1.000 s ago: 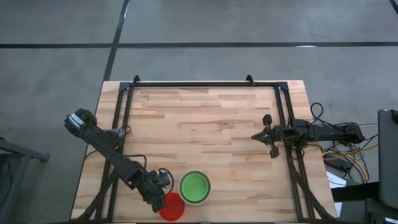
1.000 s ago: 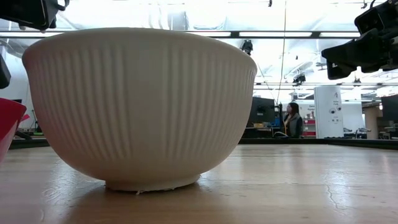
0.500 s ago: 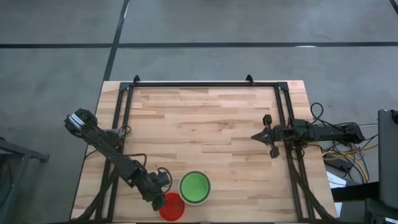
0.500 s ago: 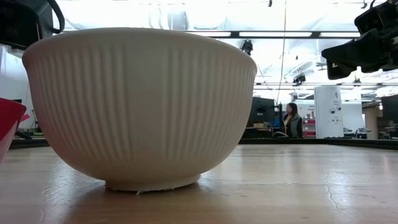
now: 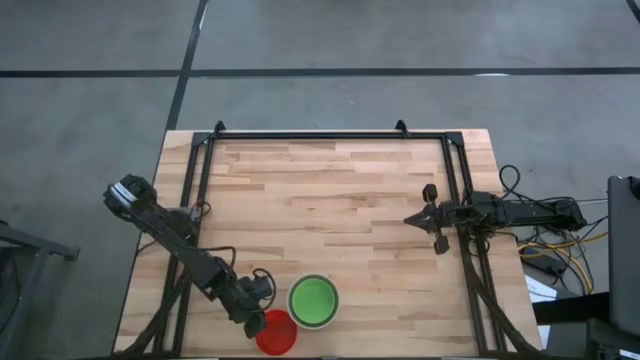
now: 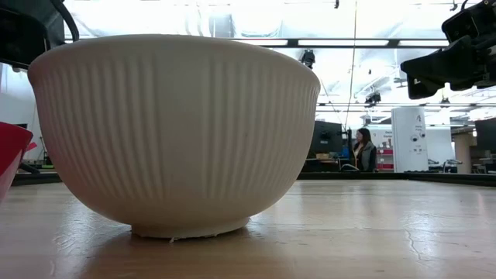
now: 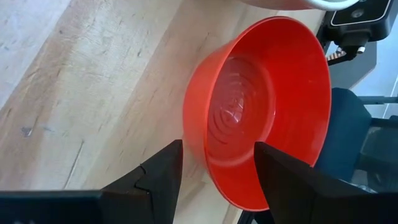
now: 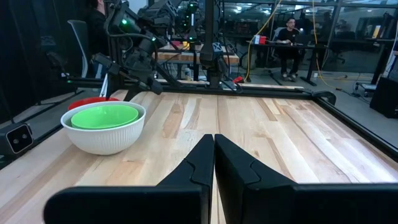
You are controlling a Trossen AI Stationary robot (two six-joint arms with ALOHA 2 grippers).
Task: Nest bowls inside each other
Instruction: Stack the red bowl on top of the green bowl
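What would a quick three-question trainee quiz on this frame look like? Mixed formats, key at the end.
1. True or false: the red bowl already sits inside the white bowl.
2. Which colour of bowl is nested in the white one? A blue, B green, C yellow.
3. Fill in: the left gripper has its jaws ___ at the red bowl's rim; the right gripper waits at the table's right side, jaws shut.

Key: 1 false; 2 B; 3 open.

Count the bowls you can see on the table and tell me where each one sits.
3 visible. The white bowl sits near the table's front edge, a green bowl is nested inside it, and the red bowl stands beside it by the left gripper. More may be hidden under the green one.
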